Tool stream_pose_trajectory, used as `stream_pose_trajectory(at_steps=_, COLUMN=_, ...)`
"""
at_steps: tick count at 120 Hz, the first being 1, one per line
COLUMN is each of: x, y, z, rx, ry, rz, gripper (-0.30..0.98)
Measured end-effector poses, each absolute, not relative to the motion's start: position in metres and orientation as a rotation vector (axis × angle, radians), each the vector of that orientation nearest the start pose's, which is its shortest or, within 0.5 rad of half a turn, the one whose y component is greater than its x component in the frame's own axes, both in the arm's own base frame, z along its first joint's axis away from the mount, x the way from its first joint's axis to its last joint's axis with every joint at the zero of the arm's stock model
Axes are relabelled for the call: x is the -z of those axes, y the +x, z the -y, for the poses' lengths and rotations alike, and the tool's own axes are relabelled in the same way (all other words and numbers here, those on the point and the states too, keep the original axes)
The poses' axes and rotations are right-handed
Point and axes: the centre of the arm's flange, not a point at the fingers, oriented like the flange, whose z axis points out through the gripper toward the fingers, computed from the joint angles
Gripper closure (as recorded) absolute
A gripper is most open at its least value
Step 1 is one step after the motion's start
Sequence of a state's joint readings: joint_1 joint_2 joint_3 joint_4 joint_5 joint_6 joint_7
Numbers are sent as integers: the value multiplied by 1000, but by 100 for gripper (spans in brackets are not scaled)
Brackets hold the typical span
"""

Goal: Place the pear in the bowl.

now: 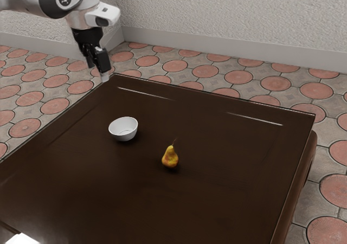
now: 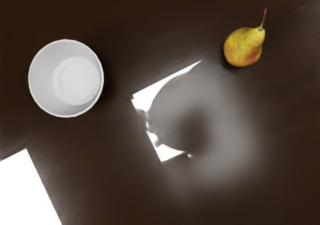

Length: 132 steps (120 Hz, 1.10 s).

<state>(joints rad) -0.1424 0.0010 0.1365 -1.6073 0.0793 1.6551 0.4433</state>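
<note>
The pear [image 1: 170,158] sits on the dark brown bench [image 1: 227,200], fat end down and thin stem up. It is yellow with some red on it. It is outside the white bowl [image 1: 123,133], near it but not touching. The bowl sits on the bench too, with its open side up, and its round bottom shows inside.

The end effector [image 1: 101,66] is up in the air near a corner of the bench. I cannot tell if it is wide or narrow. In the exterior view, the bowl is between it and the pear, so the bowl is the thing to watch out for. The wrist view has bright white patches [image 2: 22,195] on the bench. Around the bench is a floor [image 1: 209,71] with round pink tiles, and behind it is a bumpy pale wall [image 1: 217,16].
</note>
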Motion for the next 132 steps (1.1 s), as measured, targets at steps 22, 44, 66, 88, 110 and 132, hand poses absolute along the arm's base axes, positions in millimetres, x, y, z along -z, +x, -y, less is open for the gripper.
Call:
stream_pose_trajectory(at_steps=22, x=-608, y=565, z=-3, rx=30, ry=-2947, rz=-838, gripper=0)
stream_pose_trajectory(at_steps=44, x=-500, y=560, z=2, rx=-33, ry=-2956, rz=-985, gripper=0)
stream_pose_trajectory(at_steps=66, x=-389, y=567, z=45, rx=162, ry=-3071, rz=-1218, gripper=0)
stream_pose_trajectory(at_steps=88, x=-331, y=580, z=92, rx=479, ry=-3092, rz=-1423, gripper=0)
stream_pose_trajectory(at_steps=110, x=-323, y=595, z=83, rx=629, ry=-2908, rz=-1601, gripper=0)
stream_pose_trajectory(at_steps=132, x=-285, y=620, z=63, rx=642, ry=-2800, rz=-1708, gripper=0)
